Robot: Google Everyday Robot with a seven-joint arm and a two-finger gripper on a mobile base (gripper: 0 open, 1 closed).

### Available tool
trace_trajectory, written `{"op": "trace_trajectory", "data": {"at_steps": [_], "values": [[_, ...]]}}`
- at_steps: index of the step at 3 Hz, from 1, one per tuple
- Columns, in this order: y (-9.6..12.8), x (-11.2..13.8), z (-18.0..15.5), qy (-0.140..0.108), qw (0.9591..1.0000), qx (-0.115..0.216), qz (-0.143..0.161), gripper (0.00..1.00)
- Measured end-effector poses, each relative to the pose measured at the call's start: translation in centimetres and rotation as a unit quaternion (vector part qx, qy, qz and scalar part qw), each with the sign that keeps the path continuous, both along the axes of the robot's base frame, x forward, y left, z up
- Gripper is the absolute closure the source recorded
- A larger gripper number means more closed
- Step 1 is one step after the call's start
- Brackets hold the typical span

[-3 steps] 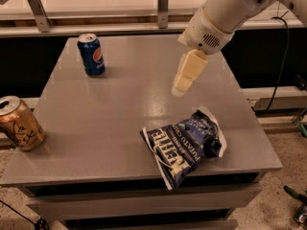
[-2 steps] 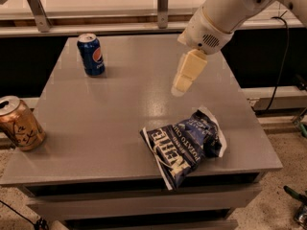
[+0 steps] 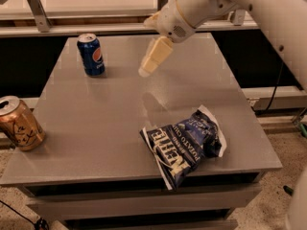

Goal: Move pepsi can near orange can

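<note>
We count two cans and one bag (image 3: 184,145) on the bench (image 3: 100,123). The pepsi can (image 3: 91,55) stands far left. The end effector (image 3: 145,71) hangs just right of it, apart and empty; how open, we cannot tell. The orange can (image 3: 19,123) stands near left.

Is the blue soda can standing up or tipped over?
Standing up. The pepsi can sits on its bottom, silver top facing up. The gripper hovers beside it, not touching.
</note>
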State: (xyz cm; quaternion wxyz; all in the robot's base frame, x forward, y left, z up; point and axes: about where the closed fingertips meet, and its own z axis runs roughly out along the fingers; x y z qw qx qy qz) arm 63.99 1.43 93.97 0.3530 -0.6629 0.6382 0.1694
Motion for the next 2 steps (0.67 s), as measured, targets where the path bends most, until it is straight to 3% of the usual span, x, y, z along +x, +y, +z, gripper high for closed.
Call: {"op": "trace_trajectory", "data": {"at_steps": [1, 2], "values": [[6.2, 3.7, 2.0, -0.027, 0.9949, 0.082, 0.053, 0.00], [10.6, 5.5, 3.7, -0.040, 0.9869, 0.131, 0.086, 0.00]]}}
